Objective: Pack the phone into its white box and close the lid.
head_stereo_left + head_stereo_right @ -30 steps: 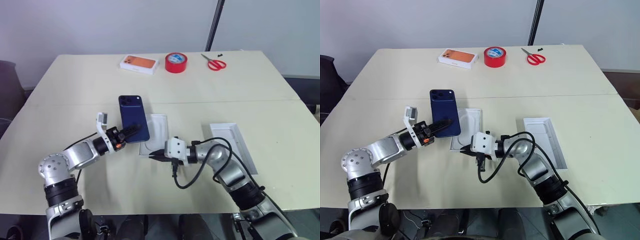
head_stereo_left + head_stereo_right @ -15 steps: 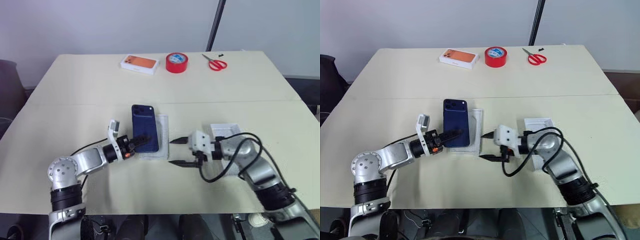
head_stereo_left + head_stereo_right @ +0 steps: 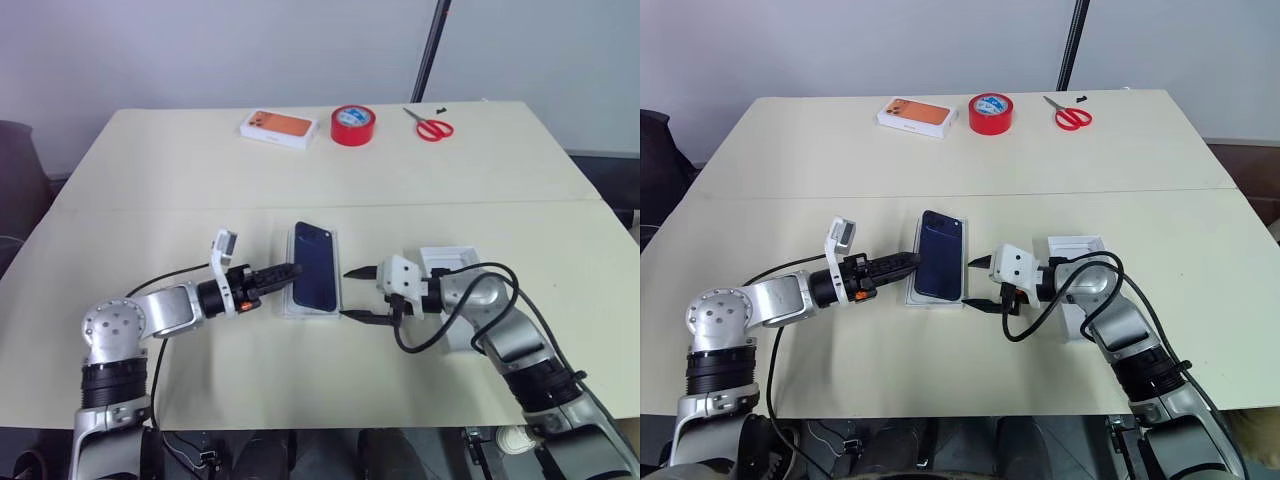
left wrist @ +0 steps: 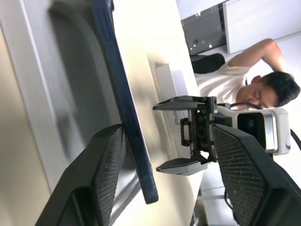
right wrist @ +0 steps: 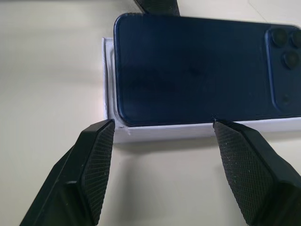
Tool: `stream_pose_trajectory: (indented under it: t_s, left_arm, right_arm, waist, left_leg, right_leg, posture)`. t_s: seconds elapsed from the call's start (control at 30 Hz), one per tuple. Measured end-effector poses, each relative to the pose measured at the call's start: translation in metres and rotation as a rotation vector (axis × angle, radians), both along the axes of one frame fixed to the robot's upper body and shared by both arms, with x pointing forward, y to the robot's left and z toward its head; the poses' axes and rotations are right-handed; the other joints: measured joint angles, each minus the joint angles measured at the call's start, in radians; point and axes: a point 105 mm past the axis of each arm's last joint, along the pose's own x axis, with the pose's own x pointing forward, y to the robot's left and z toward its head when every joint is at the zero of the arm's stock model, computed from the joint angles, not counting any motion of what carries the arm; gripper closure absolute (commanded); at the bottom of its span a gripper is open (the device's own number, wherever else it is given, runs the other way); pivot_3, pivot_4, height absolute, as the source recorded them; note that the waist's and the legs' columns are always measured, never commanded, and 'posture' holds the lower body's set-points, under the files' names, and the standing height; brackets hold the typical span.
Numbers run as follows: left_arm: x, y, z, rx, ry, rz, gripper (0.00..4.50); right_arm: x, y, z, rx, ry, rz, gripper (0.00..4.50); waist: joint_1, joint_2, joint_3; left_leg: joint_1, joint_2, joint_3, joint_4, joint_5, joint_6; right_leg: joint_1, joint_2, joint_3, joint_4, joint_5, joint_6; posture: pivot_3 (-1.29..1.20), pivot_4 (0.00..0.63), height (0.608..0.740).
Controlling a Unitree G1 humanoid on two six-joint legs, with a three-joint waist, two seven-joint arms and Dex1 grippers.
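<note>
Phone (image 3: 315, 277) on white box (image 3: 288, 306); both end effectors spread; tape (image 3: 352, 125), scissors (image 3: 430, 126) far.

Dark navy phone (image 3: 315, 278), back up, camera cluster far end, lying on shallow white box (image 5: 109, 101), mid-table, lid (image 3: 447, 262) open-side up, right of it

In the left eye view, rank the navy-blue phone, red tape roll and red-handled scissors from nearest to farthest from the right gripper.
From the right gripper:
1. Navy-blue phone, just beside it, on its left.
2. Red tape roll, at the table's far edge.
3. Red-handled scissors, far edge, right of the tape; nearly level with it.
</note>
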Motion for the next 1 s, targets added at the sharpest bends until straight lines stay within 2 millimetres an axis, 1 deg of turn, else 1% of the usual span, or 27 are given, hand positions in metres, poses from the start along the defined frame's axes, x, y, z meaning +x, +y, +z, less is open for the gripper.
stream_pose_trajectory:
  t_s: [0.17, 0.4, 0.5, 0.57, 0.6, 0.63, 0.67, 0.73, 0.8, 0.87, 1.0]
  left_arm:
    - [-0.001, 0.005, 0.001, 0.008, -0.006, 0.003, 1.34]
    - [-0.003, 0.011, -0.004, 0.034, -0.020, 0.040, 1.34]
    - [0.006, 0.018, -0.002, 0.056, -0.063, 0.105, 2.15]
    - [0.018, 0.031, -0.005, 0.114, -0.086, 0.196, 3.22]
    - [0.022, 0.037, -0.006, 0.132, -0.089, 0.228, 3.68]
    - [0.025, 0.040, -0.008, 0.139, -0.087, 0.244, 4.29]
    - [0.026, 0.040, -0.008, 0.135, -0.083, 0.244, 4.50]
    - [0.029, 0.037, -0.010, 0.131, -0.080, 0.237, 4.50]
    - [0.031, 0.032, -0.012, 0.173, -0.091, 0.224, 4.50]
    - [0.032, 0.027, -0.020, 0.231, -0.088, 0.205, 4.50]
    - [0.029, 0.012, -0.034, 0.288, -0.083, 0.140, 4.50]
  right_arm:
    - [0.004, -0.003, -0.002, -0.002, 0.008, -0.017, 0.98]
    - [0.006, -0.003, -0.002, -0.003, -0.007, -0.027, 0.98]
    - [0.013, -0.004, 0.000, -0.002, -0.016, -0.051, 1.87]
    - [0.024, -0.011, -0.001, -0.037, -0.057, -0.099, 2.91]
    - [0.028, -0.015, -0.002, -0.056, -0.075, -0.119, 3.41]
    - [0.032, -0.018, -0.005, -0.073, -0.084, -0.136, 4.01]
    - [0.033, -0.020, -0.008, -0.078, -0.083, -0.143, 4.48]
    - [0.034, -0.016, -0.012, -0.077, -0.085, -0.146, 4.48]
    - [0.035, -0.011, -0.015, -0.101, -0.103, -0.135, 4.48]
    - [0.037, -0.007, -0.016, -0.115, -0.111, -0.132, 4.48]
    - [0.042, -0.002, -0.012, -0.113, -0.132, -0.146, 4.48]
  waist:
    - [0.000, 0.000, 0.000]
    - [-0.001, 0.000, 0.000]
    - [-0.002, 0.000, 0.000]
    - [-0.002, 0.000, 0.000]
    - [-0.002, 0.000, 0.000]
    - [-0.001, 0.000, 0.000]
    - [-0.001, 0.000, 0.000]
    - [0.000, 0.000, 0.000]
    - [-0.001, 0.000, 0.000]
    - [-0.003, 0.000, 0.000]
    - [-0.003, 0.000, 0.000]
  left_leg:
    - [0.000, 0.000, 0.000, 0.000, 0.000, 0.000]
    - [0.000, 0.000, 0.000, 0.000, 0.000, 0.000]
    - [0.000, 0.000, 0.000, 0.000, 0.000, 0.000]
    - [0.000, 0.000, 0.000, 0.000, 0.000, 0.000]
    - [0.000, 0.000, 0.000, 0.000, 0.000, 0.000]
    - [0.000, 0.000, 0.000, 0.000, 0.000, 0.000]
    - [0.000, 0.000, 0.000, -0.001, 0.000, 0.000]
    - [0.000, 0.000, 0.000, -0.001, 0.000, 0.000]
    - [0.000, 0.000, 0.000, 0.000, 0.000, 0.000]
    - [0.000, 0.000, 0.000, 0.000, 0.000, 0.000]
    - [0.000, 0.000, 0.000, 0.000, 0.000, 0.000]
  right_leg:
    - [0.000, 0.000, 0.000, 0.000, 0.000, 0.000]
    - [0.000, 0.000, 0.000, 0.000, 0.000, 0.000]
    - [0.000, 0.000, 0.000, 0.000, 0.000, 0.000]
    - [0.000, 0.000, 0.000, 0.000, 0.000, 0.000]
    - [0.000, 0.000, 0.000, 0.000, 0.000, 0.000]
    - [0.000, 0.000, 0.000, 0.000, 0.000, 0.000]
    - [0.000, 0.000, 0.000, -0.001, 0.000, 0.000]
    - [0.000, 0.000, 0.000, -0.001, 0.000, 0.000]
    - [0.000, 0.000, 0.000, 0.000, 0.000, 0.000]
    - [0.000, 0.000, 0.000, 0.000, 0.000, 0.000]
    - [0.000, 0.000, 0.000, 0.000, 0.000, 0.000]
  posture:
    - [0.00, 0.150, 0.740]
    - [0.00, 0.150, 0.740]
    - [0.00, 0.150, 0.740]
    - [0.00, 0.150, 0.740]
    - [0.00, 0.150, 0.740]
    - [0.00, 0.150, 0.740]
    - [0.00, 0.150, 0.740]
    - [0.00, 0.150, 0.740]
    - [0.00, 0.150, 0.740]
    - [0.00, 0.150, 0.740]
    - [0.00, 0.150, 0.740]
